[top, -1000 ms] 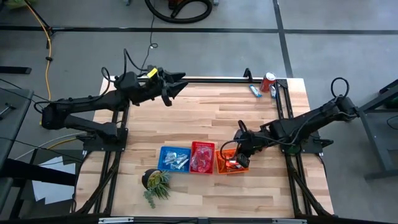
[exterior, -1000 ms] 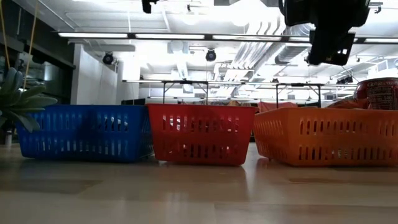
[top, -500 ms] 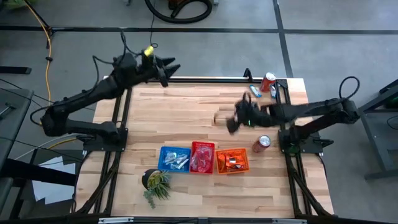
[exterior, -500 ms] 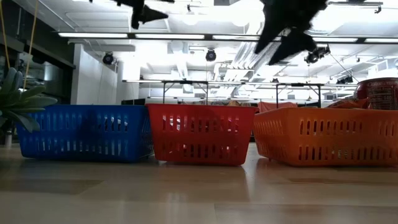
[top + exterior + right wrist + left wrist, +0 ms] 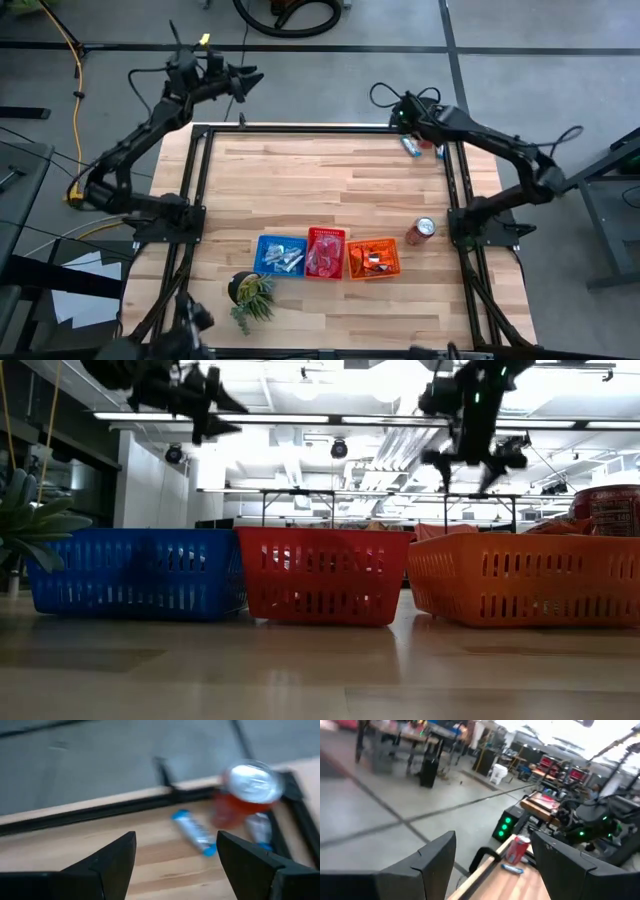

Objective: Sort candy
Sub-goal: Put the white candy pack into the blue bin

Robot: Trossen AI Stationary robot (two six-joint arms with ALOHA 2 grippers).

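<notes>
mostly blue crinkly candy [image 5: 195, 831] packet

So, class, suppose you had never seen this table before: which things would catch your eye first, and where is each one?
Three small baskets, blue, red and orange, sit in a row near the table's front edge, holding wrapped candy. A red soda can stands just right of the orange one. The right gripper hangs open over the far right corner, above a blue candy packet beside another can.

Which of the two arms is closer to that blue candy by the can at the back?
Right. Its end effector hovers open at the back edge, right beside the blue candy. The left end effector is beyond the far left corner.
</notes>
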